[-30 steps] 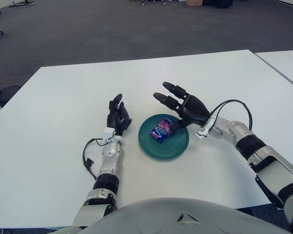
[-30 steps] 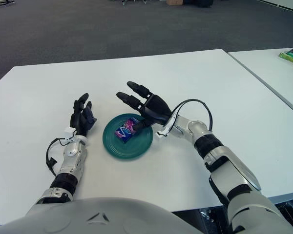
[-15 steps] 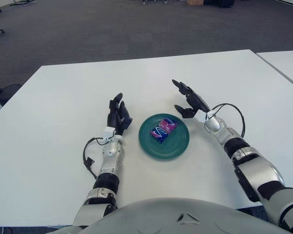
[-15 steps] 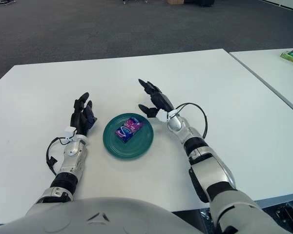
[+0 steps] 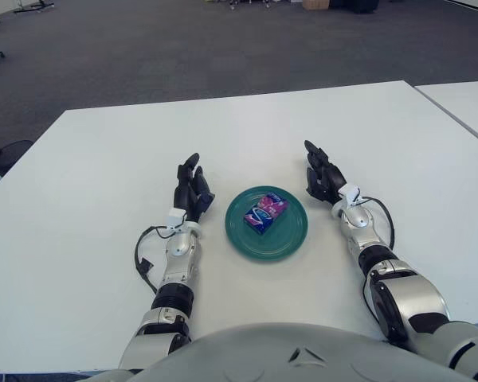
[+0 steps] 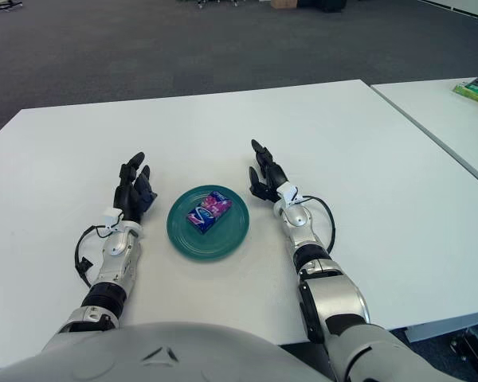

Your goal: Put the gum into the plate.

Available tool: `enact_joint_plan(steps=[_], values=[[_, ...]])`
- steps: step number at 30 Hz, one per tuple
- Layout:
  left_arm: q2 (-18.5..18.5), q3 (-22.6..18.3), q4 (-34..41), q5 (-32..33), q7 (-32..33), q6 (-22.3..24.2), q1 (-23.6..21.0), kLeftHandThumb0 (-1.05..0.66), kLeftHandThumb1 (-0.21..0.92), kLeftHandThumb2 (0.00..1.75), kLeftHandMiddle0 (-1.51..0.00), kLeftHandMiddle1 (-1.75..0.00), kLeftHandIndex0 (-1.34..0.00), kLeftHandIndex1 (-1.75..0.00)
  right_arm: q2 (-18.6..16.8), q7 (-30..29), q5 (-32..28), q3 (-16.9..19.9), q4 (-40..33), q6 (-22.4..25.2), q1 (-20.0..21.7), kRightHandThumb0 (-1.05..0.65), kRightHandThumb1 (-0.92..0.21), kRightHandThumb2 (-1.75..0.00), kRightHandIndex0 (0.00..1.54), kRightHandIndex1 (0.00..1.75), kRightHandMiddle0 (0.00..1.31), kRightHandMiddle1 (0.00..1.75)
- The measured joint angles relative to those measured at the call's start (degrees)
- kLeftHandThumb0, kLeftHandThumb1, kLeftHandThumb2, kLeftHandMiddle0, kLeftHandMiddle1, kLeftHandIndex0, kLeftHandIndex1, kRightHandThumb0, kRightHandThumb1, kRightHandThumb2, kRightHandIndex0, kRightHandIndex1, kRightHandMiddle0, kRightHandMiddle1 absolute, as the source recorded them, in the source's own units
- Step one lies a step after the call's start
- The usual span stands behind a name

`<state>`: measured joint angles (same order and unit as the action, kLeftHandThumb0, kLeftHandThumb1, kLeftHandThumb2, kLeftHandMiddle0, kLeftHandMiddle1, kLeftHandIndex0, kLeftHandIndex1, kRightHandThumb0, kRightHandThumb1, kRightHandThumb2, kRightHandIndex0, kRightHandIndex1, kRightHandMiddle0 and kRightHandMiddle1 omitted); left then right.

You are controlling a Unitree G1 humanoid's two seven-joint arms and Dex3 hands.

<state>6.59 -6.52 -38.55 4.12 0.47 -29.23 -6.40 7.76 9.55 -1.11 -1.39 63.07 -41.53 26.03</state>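
A blue and pink gum pack (image 5: 266, 213) lies inside the round teal plate (image 5: 291, 241) on the white table. My right hand (image 5: 323, 175) hovers above the table just right of the plate, fingers relaxed and empty, clear of the rim. My left hand (image 5: 192, 189) is held still above the table left of the plate, fingers relaxed and empty. The scene also shows in the right eye view, with the gum pack (image 6: 208, 211) on the plate (image 6: 229, 237).
The white table (image 5: 103, 159) stretches around the plate. A second white table (image 6: 438, 103) stands to the right across a narrow gap, with a green object (image 6: 476, 90) on it. Grey carpet lies beyond the far edge.
My right hand drew back from over the plate to the right and is now above the table beside the plate. The gum stays in the plate. The left hand has not moved.
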Motion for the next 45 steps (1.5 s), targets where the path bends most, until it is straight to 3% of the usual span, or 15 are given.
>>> enact_joint_plan(steps=[13,19,45], values=[[0.01,-0.42,1.29,1.6,-2.26,0.74,0.53,-0.84,0.92,0.9,-0.32,-0.01,-0.02,-0.78,-1.52,0.04,-0.22,2.47,-4.18,0.52,-2.94,-0.92,-0.92,-1.0,0.04,0.01,0.05,0.08],[0.04,-0.52,1.9,2.2,-2.71,1.06,0.92,-0.84,0.92,0.89,-0.33,-0.01,-0.02,-0.79,-1.85,-1.4,0.37,2.35,-6.47,2.49,-4.8,-0.88,-0.92,-1.04,0.06,0.0,0.0,0.21],[0.09,-0.91,2.58,2.89,-4.38,1.25,1.43,-0.79,0.92,0.9,-0.28,0.0,0.0,-0.73,-2.4,-3.42,0.69,2.52,-6.66,4.02,-5.01,-0.84,-0.92,-1.03,0.08,0.01,0.0,0.32]])
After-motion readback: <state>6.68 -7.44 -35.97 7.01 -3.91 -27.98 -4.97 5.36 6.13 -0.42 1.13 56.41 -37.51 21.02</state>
